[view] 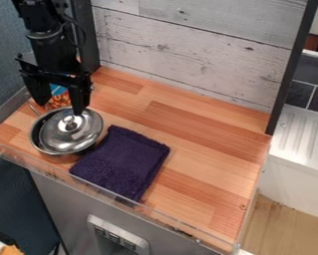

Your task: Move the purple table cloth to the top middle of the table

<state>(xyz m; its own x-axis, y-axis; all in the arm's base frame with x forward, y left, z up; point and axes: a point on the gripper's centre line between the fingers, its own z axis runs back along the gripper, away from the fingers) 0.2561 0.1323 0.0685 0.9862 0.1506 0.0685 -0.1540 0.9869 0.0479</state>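
My gripper [59,107] hangs at the upper left of the view, above the metal pot, with its two fingers spread apart and nothing seen between them but the background. The dark purple cloth [122,162] lies folded and roughly rectangular on the wooden table [208,149], at its front, left of the middle. Its left side is right beside the pot. The gripper is up and to the left of the cloth, apart from it.
A metal pot [44,145] with a shiny lid [69,130] stands at the table's left. Behind it is a blue and orange item [57,99], partly hidden by the gripper. A whitish plank wall [188,47] rises at the back; a clear low rim runs along the front.
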